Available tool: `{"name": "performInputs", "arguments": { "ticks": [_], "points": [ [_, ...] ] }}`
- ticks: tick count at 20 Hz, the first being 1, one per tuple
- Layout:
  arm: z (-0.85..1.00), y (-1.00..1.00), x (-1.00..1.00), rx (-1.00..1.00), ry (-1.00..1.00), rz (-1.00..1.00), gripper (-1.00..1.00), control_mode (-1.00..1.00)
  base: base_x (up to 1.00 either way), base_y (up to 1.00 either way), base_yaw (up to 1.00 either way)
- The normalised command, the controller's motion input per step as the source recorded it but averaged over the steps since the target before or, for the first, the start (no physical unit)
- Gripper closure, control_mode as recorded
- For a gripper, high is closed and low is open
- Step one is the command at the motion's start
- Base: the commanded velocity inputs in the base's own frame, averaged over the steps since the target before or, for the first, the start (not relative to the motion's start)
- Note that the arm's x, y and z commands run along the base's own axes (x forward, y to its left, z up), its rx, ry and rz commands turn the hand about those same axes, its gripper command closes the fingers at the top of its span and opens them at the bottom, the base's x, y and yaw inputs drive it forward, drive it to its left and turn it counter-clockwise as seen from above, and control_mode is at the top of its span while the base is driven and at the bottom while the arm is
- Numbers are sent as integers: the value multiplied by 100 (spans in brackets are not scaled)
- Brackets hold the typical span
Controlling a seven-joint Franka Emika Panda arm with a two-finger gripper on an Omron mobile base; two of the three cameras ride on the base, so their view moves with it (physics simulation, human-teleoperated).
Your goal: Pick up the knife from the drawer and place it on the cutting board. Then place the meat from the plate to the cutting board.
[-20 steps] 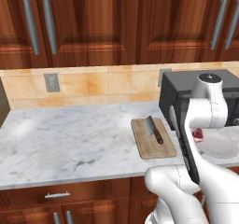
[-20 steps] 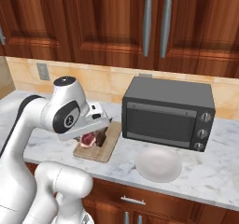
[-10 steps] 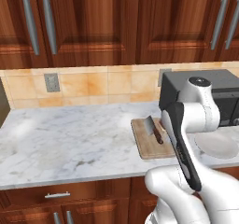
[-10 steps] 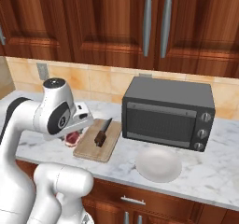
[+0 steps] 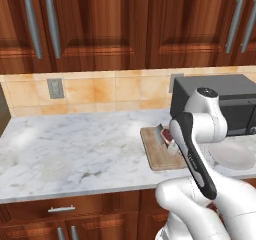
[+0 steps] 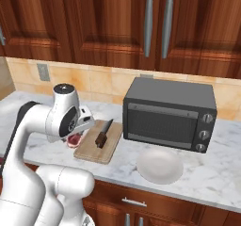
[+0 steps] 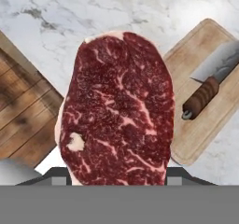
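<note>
Carrying the small dark red marbled steak piece (image 7: 116, 106), the tool (image 6: 74, 134) is clamped on it, the meat hanging between the tips in the hand view. In the right base view it hangs by the left edge of the light tan rectangular wooden cutting board (image 6: 104, 152), above the marble desk (image 5: 75, 154). The grey-bladed, brown-handled knife (image 6: 103, 134) already lies on the board, and the round white plate (image 6: 160, 165) sits bare beside the dark microwave (image 6: 169, 113). Doing this well likely means moving fully over the board's free area beside the knife, lowering close, then releasing, so the meat does not land on the handle or straddle the rim.
</note>
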Motion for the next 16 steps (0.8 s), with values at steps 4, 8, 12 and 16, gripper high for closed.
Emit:
{"name": "performInputs", "arguments": {
  "ticks": [4, 8, 12, 16],
  "points": [
    [-29, 20, 33, -9, 0, 0, 100, -100, 0, 0, 0],
    [-36, 1, 38, -6, 0, 0, 100, -100, 0, 0, 0],
    [-36, 0, 39, -2, 0, 0, 100, -100, 0, 0, 0],
    [-45, 0, 24, 0, 0, 0, 100, -100, 0, 0, 0]
  ]
}}
